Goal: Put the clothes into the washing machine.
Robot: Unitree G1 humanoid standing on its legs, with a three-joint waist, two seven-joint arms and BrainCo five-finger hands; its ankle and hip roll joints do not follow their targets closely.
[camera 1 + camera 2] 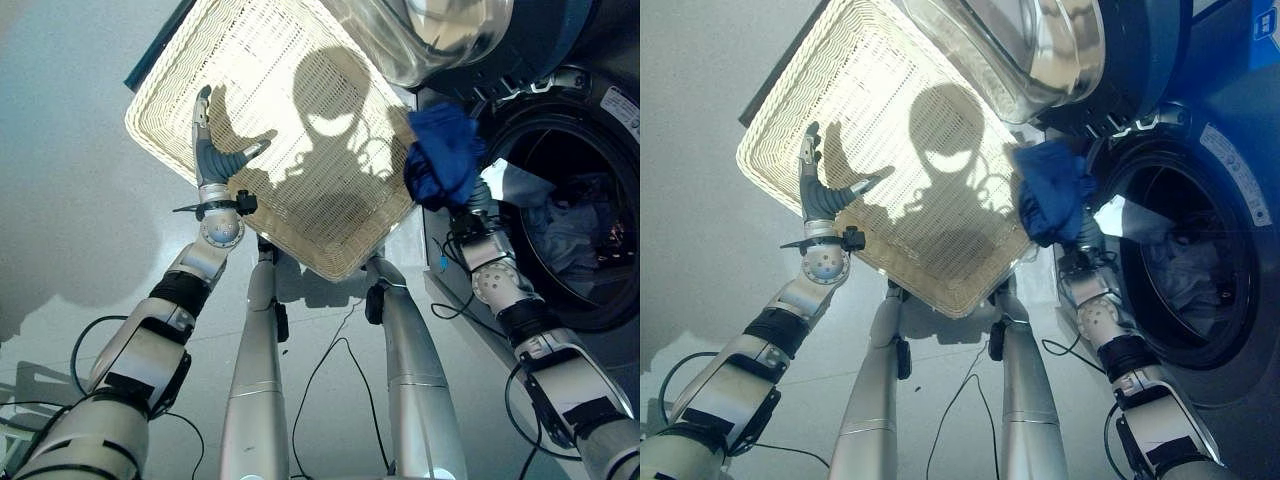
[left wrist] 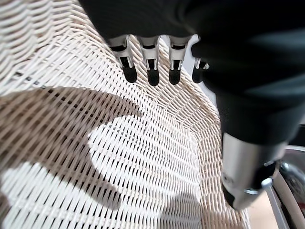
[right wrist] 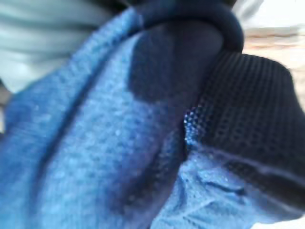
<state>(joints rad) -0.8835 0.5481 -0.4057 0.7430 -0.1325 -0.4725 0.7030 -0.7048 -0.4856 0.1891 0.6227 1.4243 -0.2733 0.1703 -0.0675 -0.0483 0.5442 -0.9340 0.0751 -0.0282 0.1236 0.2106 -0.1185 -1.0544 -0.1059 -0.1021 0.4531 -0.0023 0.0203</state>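
Observation:
My right hand (image 1: 479, 207) holds a bunched blue garment (image 1: 445, 155) up in the air, at the left edge of the washing machine's round opening (image 1: 600, 170). The cloth covers most of that hand, and blue mesh fabric (image 3: 119, 143) lies right against its wrist camera. Grey and blue clothes (image 1: 562, 232) lie inside the drum. My left hand (image 1: 213, 158) hovers over the near left corner of the white wicker basket (image 1: 160, 130), fingers (image 2: 150, 71) straight and spread, holding nothing.
The washer's glass door (image 1: 440, 35) stands swung open above the basket's far right corner. The machine's dark front (image 1: 1240, 190) fills the right side. Pale floor (image 1: 70, 200) lies to the left of the basket.

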